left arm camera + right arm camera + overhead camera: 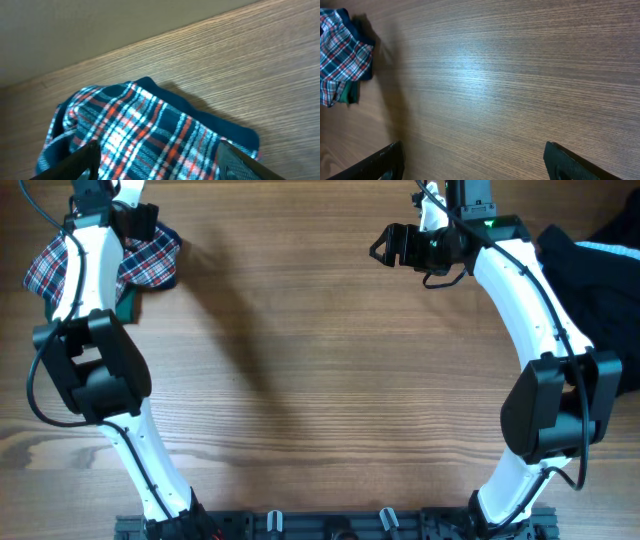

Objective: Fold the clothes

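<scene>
1. The plaid dress (150,255) lies bunched in a heap at the far left corner of the table (300,380). It is not spread flat, so judging by that, folding it has not properly begun.
2. A dark-green garment (127,302) peeks out from under the near edge of the dress, touching it. The two seem to have been piled together as one stack.
3. The left gripper (157,147) hangs right over the dress, with the checked cloth filling the space between its fingers (80,162). The jaws stand wide apart and no fold of cloth is visibly pinched. That looks like a stance for taking hold of the heap, not a grip on it.
4. The right gripper (472,147) is well apart from the dress, across the bare middle of the table. Its jaws are spread wide with only wood grain between them, so it holds nothing. It probably waits there, clear of the left arm's work.
5. A black garment (600,290) sits farthest from the dress, at the opposite far corner, behind the right arm.
6. No brand, label or writing can be read on the clothes, the arms or the table.
</scene>
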Robot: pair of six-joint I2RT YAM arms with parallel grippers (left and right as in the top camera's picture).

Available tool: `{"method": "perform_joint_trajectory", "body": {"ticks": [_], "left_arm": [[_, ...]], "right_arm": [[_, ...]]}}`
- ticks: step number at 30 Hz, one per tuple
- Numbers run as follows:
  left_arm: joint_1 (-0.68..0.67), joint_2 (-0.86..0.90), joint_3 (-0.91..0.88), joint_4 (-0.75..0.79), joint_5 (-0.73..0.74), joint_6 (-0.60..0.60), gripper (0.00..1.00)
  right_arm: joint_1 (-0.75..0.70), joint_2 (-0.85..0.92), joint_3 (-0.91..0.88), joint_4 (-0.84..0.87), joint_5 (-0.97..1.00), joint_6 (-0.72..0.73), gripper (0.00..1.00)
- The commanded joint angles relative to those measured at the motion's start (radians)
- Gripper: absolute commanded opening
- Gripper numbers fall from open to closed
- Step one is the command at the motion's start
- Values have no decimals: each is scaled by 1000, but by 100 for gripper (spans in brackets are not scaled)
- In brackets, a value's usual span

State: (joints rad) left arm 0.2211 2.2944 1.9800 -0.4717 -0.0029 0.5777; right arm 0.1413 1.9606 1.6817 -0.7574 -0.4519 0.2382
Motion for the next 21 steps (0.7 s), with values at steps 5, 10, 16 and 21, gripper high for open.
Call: {"method": "perform_joint_trajectory", "body": {"ticks": [5,10,16,21], "left_arm": [[3,-16,21,-43,-6,126,75],[3,-8,21,-86,20,156,74],[6,15,21,-86,20,156,71],[6,46,21,-82,14,156,70]], "right_arm": [[-1,-1,9,6,-20,9,89],[-1,-1,8,5,-20,9,89],[-1,-1,9,5,-20,9,89],[-1,-1,9,5,-20,8,89]]}}
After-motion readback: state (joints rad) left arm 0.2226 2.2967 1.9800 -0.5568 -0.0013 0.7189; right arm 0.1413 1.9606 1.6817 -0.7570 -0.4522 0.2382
